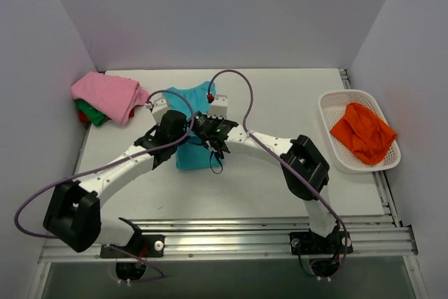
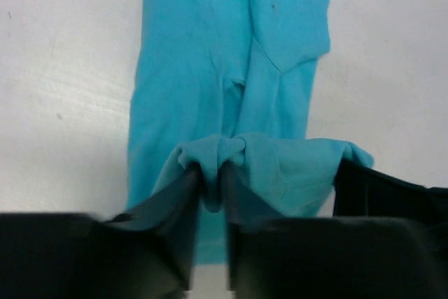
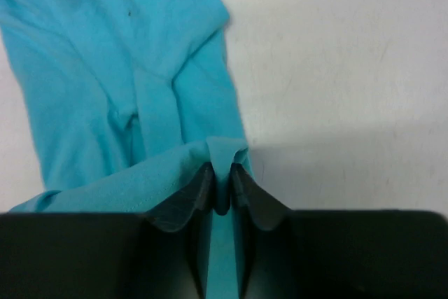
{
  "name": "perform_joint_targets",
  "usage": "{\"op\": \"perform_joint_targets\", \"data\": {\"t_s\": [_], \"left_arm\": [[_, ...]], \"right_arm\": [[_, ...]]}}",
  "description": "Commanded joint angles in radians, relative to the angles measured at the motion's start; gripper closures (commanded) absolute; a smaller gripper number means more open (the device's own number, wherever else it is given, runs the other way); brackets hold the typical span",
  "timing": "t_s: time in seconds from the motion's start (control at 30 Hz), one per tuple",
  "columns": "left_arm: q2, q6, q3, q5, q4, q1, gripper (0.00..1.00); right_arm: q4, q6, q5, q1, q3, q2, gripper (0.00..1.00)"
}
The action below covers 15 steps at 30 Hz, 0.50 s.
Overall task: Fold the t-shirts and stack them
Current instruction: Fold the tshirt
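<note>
The teal t-shirt (image 1: 192, 157), folded into a narrow strip, lies well left of the basket (image 1: 336, 148), its near end flat. The orange t-shirt (image 1: 362, 133) lies crumpled inside the basket. Farther left, the pink t-shirt (image 1: 108, 94) covers the green t-shirt (image 1: 91, 112) and the red t-shirt (image 1: 82, 116).

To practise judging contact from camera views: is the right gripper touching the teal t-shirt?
Touching. The right wrist view shows a fold of the teal t-shirt pinched between the closed fingers of the right gripper.
</note>
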State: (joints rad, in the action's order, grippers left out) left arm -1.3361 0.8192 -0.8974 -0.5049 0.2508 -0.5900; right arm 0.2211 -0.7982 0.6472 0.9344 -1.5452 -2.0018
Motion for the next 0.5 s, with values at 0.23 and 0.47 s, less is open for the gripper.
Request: {"op": "perform_joint_targets", "data": {"t_s": [0.23, 0.47], "left_arm": [[-0.400, -0.107, -0.464, 0.166, 0.004, 0.226, 0.06], [-0.189, -0.092, -0.464, 0.075, 0.113, 0.236, 0.06]], "right_arm": [[0.216, 0.157, -0.032, -0.201, -0.617, -0.295, 0.00], [0.089, 0.154, 0.011, -0.212, -0.286, -0.005, 0.00]]}}
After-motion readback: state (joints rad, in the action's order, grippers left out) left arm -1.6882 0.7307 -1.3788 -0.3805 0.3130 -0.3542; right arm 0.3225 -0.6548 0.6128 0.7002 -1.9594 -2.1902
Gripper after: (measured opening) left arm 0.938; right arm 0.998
